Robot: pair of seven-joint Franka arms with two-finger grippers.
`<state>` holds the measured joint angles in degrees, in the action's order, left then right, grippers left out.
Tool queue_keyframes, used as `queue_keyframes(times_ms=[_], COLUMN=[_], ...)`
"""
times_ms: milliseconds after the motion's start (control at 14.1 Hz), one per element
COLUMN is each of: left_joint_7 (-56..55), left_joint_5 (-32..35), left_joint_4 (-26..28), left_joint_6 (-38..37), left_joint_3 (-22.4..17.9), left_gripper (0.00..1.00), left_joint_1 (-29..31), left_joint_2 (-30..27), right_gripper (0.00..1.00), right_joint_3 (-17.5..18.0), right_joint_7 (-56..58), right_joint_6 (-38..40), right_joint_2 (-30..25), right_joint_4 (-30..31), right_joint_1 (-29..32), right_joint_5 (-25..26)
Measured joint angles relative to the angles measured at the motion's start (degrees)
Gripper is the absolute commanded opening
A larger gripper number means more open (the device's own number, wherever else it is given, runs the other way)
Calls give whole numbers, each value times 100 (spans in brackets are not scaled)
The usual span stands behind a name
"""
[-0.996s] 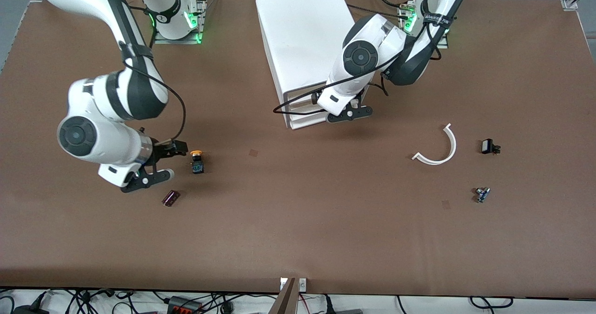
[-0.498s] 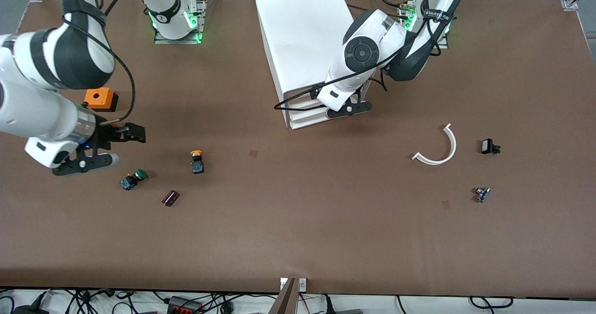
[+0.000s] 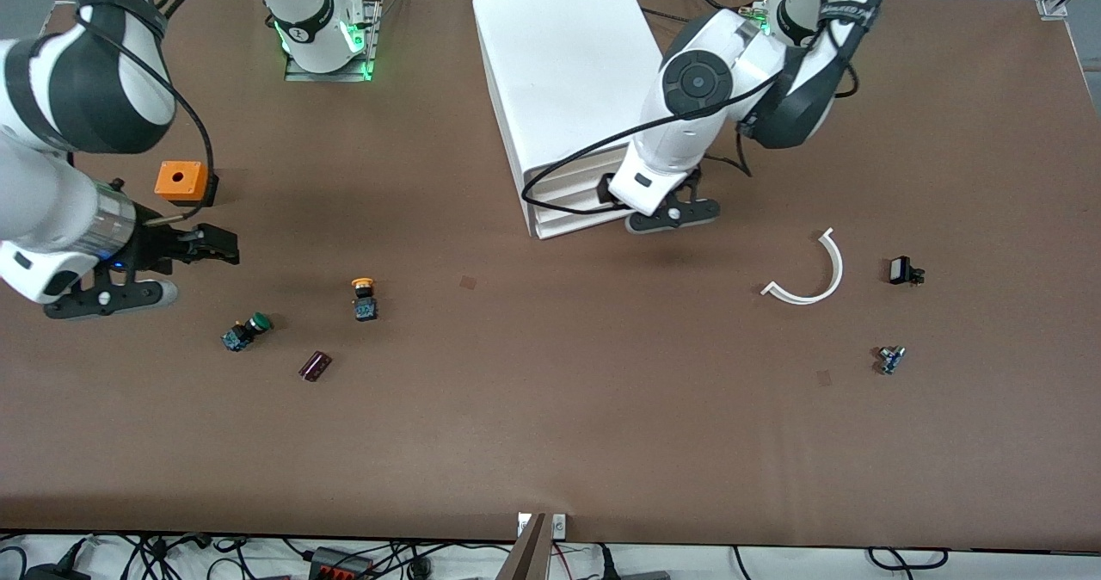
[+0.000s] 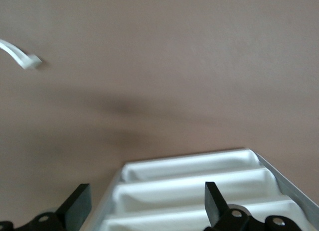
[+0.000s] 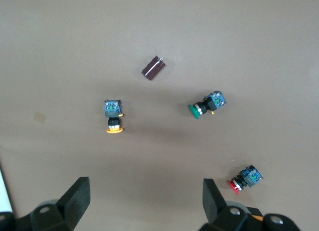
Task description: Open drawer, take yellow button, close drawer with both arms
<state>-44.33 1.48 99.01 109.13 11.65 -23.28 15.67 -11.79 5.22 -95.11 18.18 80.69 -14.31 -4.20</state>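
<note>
While both grippers' jaws stand spread, the button [image 3: 364, 296] lies on the brown table [image 3: 550, 425].

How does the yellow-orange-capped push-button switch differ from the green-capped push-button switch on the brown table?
The yellow-orange-capped push-button switch lies nearer the white drawer cabinet; the green-capped push-button switch lies nearer the right arm's end, closer to the front camera. Their caps point different ways. Both have dark black-and-blue bodies, lie on their sides, and are untouched.

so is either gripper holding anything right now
Nothing is held. The left gripper is open by the cabinet's drawers; the right gripper is open over bare table.
</note>
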Motion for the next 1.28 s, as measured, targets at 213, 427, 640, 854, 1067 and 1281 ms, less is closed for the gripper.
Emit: queue_keyframes(times_ms=[213,427,640,854,1067,1281], left_joint_7=[1128,2509,3698,4420,5174,5485], left_joint_5=[467,503,502,352,-95,-189], left_joint_4=[-749,-1303,-1696,-1992,-1843,-1308], left_joint_6=[-733,-1092,-1370,-1702,-1875,-1869], left_joint_3=[-26,-39,-44,-107,-712,-1065], left_gripper=[100,100,100,100,100,100], left_joint_1=[579,1360,2062,2544,2588,2605], left_joint_2=[-48,-99,-102,-185,-600,-1093], right_gripper=[100,100,100,100,100,100], right_joint_3=[-133,-365,-407,278,685,783], right_joint_7=[-165,-169,-170,-170,-170,-219], right_joint_6=[130,164,294,373,429,501], right_joint_2=[-74,-78,-105,-306,-448,-472], right_joint_4=[-325,-393,-494,-588,-587,-540], right_joint_1=[-1,7,241,1076,1483,1480], right_joint_5=[2,2,1,2,109,221])
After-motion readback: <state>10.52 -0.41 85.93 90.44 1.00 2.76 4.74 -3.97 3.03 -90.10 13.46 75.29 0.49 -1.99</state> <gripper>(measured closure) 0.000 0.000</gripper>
